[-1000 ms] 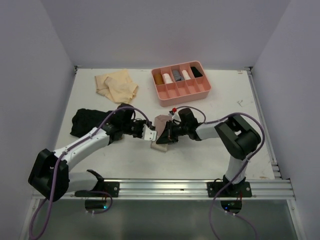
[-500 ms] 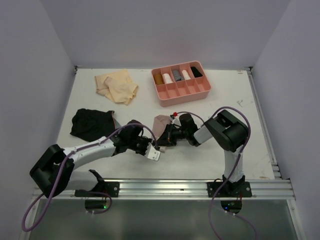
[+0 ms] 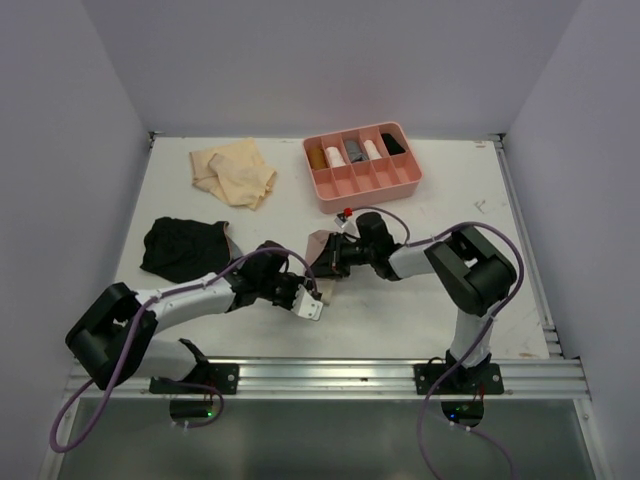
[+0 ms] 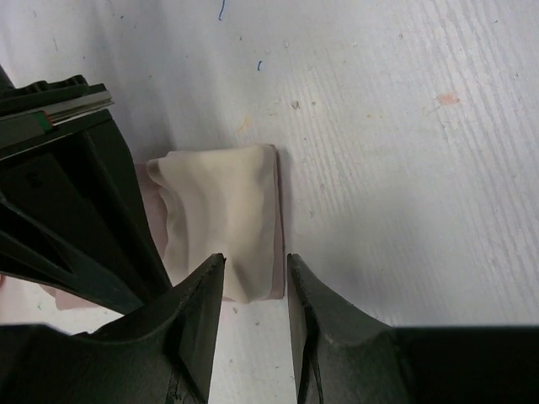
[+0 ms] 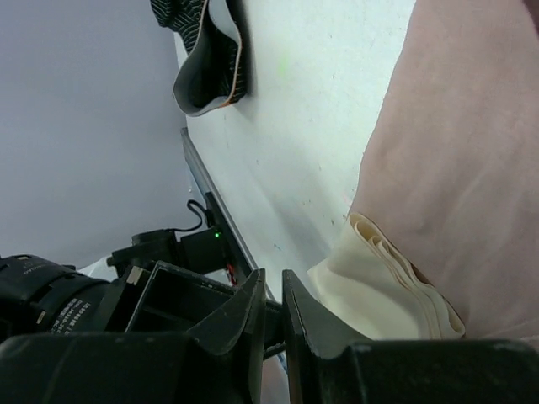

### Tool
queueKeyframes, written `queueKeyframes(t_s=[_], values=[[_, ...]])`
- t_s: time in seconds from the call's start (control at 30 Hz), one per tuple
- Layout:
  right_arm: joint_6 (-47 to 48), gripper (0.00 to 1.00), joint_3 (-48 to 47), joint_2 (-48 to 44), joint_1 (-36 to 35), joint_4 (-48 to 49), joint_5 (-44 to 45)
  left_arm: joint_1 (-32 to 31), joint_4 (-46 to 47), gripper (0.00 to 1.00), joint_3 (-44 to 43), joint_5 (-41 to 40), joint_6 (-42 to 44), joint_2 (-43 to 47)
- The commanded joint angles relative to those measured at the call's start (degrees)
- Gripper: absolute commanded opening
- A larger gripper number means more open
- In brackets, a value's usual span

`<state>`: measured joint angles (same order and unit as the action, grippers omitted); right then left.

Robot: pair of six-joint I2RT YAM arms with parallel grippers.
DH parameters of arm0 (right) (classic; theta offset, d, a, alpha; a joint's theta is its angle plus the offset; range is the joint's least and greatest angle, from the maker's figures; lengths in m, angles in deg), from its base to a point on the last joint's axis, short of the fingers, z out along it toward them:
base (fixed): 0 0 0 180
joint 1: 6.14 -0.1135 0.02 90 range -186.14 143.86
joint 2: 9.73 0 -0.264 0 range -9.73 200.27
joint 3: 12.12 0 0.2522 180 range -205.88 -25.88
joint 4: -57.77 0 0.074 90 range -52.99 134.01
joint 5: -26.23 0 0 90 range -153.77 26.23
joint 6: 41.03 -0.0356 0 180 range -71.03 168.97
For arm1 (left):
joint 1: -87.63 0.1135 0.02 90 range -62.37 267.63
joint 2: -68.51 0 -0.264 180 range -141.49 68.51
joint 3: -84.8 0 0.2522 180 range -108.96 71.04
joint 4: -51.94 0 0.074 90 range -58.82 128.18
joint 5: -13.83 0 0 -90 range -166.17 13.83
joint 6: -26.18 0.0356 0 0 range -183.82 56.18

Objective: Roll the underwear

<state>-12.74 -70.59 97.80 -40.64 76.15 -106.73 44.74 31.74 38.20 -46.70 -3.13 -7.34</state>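
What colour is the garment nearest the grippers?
Dusty pink underwear with a cream patch; the right wrist view shows it best.

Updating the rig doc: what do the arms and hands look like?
The left arm and right arm have white links, black joints and black bases. A purple cable loops along each. The left hand and right hand have black tapered fingers. A red tag sits by the right wrist.
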Motion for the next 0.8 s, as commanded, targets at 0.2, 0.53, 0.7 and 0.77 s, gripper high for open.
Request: queueKeyframes(t_s=[0.2, 0.53, 0.7, 0.77], values=[[7.04, 0.15, -4.77, 5.76, -0.22, -9.28, 1.39, -0.26, 3.62, 0.4, -0.47, -1.0, 1.36, -5.0], [12.84, 0.18, -7.85, -0.2, 1.62, -16.05, 2.0, -0.26, -3.13, 0.24, -3.63, -1.09, 1.1, -8.16], [27.64, 0.26, -11.18, -11.78, 3.39, -33.56, 6.46, -0.17, -10.95, 0.09, -8.02, -1.0, -0.83, -11.5], [32.42, 0.28, -12.59, -15.57, 3.39, -39.67, 8.85, 0.18, -12.02, 0.01, -9.43, -0.65, -2.06, -12.65]])
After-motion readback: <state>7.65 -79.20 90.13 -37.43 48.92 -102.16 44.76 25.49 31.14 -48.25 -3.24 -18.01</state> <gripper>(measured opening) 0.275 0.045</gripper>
